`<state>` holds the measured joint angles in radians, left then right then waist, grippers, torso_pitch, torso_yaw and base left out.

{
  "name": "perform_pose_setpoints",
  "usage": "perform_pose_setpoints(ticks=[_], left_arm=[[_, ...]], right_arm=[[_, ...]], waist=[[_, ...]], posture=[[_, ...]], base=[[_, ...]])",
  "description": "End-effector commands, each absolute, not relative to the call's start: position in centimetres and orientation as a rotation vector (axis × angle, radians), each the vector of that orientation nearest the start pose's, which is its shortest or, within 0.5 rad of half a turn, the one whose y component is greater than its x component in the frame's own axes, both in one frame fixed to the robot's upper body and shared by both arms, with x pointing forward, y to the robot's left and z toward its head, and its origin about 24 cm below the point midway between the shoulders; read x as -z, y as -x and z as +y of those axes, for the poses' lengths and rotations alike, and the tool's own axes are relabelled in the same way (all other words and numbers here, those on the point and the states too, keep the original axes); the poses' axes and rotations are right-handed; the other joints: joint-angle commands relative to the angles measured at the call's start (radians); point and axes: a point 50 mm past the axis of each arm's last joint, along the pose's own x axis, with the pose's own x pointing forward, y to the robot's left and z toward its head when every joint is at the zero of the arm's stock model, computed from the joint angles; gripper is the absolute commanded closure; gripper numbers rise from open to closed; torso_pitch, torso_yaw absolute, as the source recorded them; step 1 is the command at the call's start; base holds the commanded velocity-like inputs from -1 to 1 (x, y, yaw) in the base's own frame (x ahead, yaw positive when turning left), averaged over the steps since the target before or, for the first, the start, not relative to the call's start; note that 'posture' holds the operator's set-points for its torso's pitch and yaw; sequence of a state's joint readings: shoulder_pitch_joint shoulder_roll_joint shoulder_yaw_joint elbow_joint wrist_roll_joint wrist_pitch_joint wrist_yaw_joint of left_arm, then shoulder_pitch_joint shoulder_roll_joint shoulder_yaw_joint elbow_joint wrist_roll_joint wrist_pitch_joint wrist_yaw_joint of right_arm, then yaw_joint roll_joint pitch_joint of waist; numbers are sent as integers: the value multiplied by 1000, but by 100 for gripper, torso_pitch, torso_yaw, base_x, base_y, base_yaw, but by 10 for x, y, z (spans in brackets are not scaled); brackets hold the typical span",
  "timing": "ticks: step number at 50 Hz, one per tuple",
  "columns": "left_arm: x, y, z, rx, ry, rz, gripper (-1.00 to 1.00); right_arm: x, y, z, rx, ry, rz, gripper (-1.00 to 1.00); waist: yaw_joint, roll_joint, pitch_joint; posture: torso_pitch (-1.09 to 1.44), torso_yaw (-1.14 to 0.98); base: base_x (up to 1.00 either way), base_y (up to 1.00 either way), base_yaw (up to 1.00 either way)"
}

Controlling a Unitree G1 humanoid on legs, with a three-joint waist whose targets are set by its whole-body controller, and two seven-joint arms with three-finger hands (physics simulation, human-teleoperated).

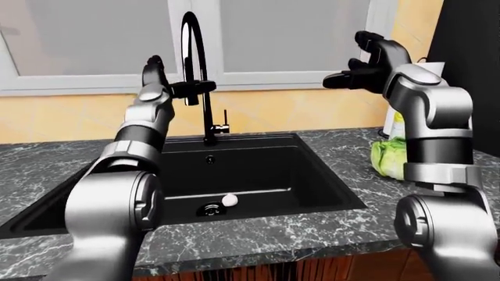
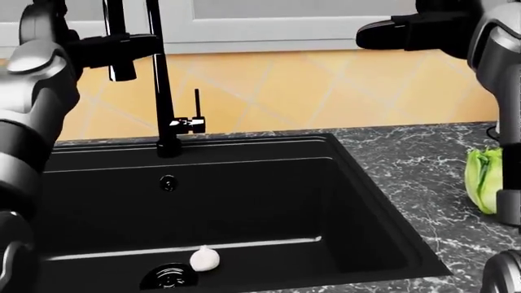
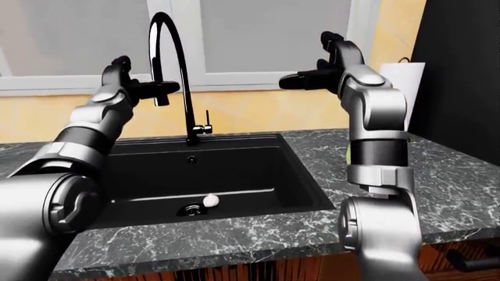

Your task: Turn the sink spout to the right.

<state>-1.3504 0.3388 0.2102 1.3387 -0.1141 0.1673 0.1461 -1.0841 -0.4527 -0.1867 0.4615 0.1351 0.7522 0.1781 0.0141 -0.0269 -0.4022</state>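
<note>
I've got the left hand (image 3: 129,82) up at the spout (image 3: 162,93) tip, dark fingers (image 2: 114,47) held out straight across the nozzle end as far as I can judge, though black on black makes the exact contact hard to read. The faucet (image 1: 204,88) stands at the top edge of the sink (image 1: 312,175) in the eye views, its arch curving down toward the left, so the nozzle hangs over the sink's left part. My read: contact is made, but the swing to the right is not yet done, all of the turn is left. Right hand (image 1: 367,64) is raised well apart from the faucet, fingers spread, holding nothing. Count: one faucet with one spout and one side lever (image 2: 195,101), standing upright; one sink basin with one drain (image 2: 168,276); one small white bulb (image 2: 204,259), looks like garlic, lying just beside the drain; one green leafy vegetable (image 2: 482,177) on the countertop (image 1: 328,225) to the right, partly hidden behind my right arm; something white behind it, can't identify it.
</note>
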Motion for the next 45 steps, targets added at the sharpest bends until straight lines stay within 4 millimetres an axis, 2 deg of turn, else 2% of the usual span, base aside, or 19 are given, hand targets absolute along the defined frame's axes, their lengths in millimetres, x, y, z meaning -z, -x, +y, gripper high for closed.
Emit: perform_pose_setpoints(ticks=[1,11,34,45], left_arm=[[-241,-432,194,-239,16,17,-100],[-241,-433,188,-236,-6,21,-100],[-258,-435,152,-138,-5,-6,-100],[-257,-435,134,-96,-12,-6,-100]], right_arm=[[-281,-387,-216,-23,80,-14,-100],[-280,-386,-216,-22,79,-13,-100],[-278,-384,-220,-17,74,-12,-100],[-277,-383,-221,-14,74,-12,-100]], waist=[[0,-1,-6],[-2,-4,-6],[-2,-9,-6],[-2,-14,-6]], posture=[[-70,0],[-70,0],[-70,0],[-70,0]], base=[[0,0,0],[0,0,0],[0,0,0],[0,0,0]])
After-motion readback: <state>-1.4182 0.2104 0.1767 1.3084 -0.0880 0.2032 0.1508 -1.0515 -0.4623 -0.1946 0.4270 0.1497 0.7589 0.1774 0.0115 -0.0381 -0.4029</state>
